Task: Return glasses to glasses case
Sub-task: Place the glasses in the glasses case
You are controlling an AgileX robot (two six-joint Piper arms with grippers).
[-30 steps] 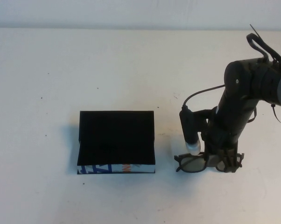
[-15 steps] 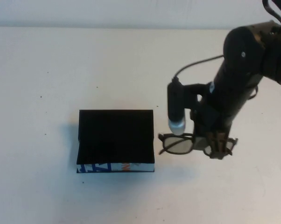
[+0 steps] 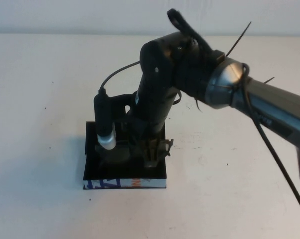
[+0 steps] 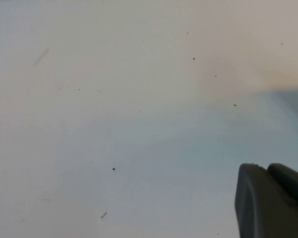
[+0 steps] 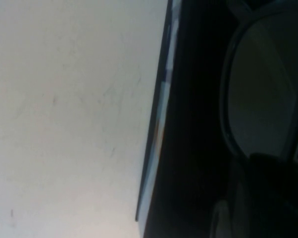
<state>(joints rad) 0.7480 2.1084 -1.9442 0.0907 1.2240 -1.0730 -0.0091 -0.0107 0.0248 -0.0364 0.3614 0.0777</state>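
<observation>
The right arm reaches in from the right side and bends down over the glasses case (image 3: 125, 175). The case is a black box sitting on the pale worktop (image 3: 45, 94), left of the middle and toward the near side. Its near side has a strip printed in blue, white and orange. The box is open at the top and the inside is black.

The right tool (image 3: 151, 153) hangs just over the open box, at its right part. It is pinched shut on the glasses (image 3: 115, 153). The glasses are dark with faintly tinted lenses. They are held flat over the inside of the box, with the frame stretching out to the left of the tool. One lens shows under the small white-tipped camera that hangs from the arm. Whether the glasses touch the lining cannot be told.

In the right wrist view, one lens of the glasses (image 5: 260, 94) shows close up against the black inside of the case (image 5: 193, 148), with the printed edge of the box beside it and bare worktop (image 5: 70, 109) past that.

The left tool (image 4: 270, 201) shows only as a dark corner in the left wrist view, over bare worktop (image 4: 114, 99). It is closed. It is not seen from above.
</observation>
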